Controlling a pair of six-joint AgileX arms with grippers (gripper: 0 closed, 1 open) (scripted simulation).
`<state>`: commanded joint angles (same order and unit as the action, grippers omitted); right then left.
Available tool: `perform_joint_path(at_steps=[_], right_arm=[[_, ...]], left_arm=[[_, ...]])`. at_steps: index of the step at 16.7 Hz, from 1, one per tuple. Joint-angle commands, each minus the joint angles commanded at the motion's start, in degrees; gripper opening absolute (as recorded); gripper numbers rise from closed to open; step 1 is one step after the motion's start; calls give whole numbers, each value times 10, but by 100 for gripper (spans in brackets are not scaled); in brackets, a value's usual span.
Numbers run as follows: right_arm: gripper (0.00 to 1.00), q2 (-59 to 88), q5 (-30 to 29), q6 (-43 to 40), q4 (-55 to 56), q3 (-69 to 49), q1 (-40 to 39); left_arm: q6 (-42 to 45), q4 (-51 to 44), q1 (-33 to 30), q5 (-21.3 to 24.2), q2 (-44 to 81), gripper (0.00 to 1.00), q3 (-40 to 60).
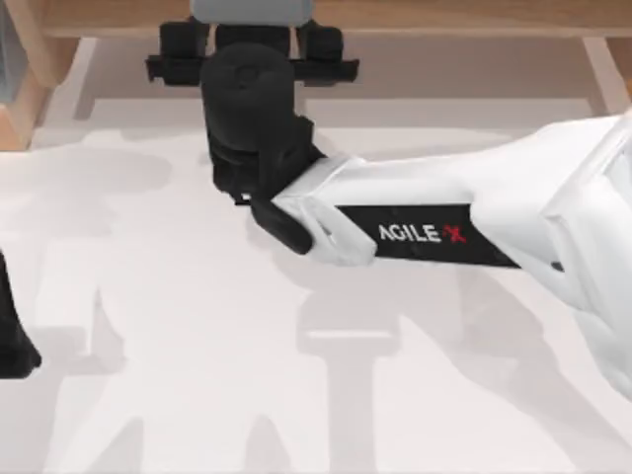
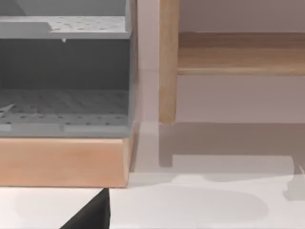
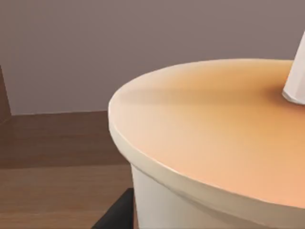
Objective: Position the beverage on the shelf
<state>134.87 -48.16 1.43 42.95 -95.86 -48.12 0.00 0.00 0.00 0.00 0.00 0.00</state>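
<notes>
The beverage [image 1: 253,10] shows as a pale lid at the far middle of the table, over the wooden shelf [image 1: 474,18]. My right gripper [image 1: 252,39] reaches in from the right, its black fingers [image 1: 184,44] standing on either side of the cup and shut on it. In the right wrist view the orange-tan lid of the beverage [image 3: 214,133] is very close, with the white straw [image 3: 296,76] through it and the shelf plank [image 3: 57,157] beneath. The cup's lower part is hidden. My left gripper [image 1: 12,341] is parked at the table's left edge.
A grey rack [image 2: 64,71] on a wooden base [image 2: 62,162] stands at the far left, beside the shelf's upright post [image 2: 167,62]. The white tabletop [image 1: 197,375] lies open in front of the shelf.
</notes>
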Motion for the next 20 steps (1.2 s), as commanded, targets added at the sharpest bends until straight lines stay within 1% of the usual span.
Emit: perform_joint_path(at_steps=[7,14,17,20], right_arm=[[0,-120,54,3,-107,49,26],[0,-208,120,1,-155,99,126],[0,-220,150,-4,-160,106,172],[0,-219,176,-10,-161,100,197]], left_arm=[[0,0,0,0,0,100,0],[0,0,0,0,0,100,0],[0,0,0,0,0,100,0],[0,0,0,0,0,100,0]])
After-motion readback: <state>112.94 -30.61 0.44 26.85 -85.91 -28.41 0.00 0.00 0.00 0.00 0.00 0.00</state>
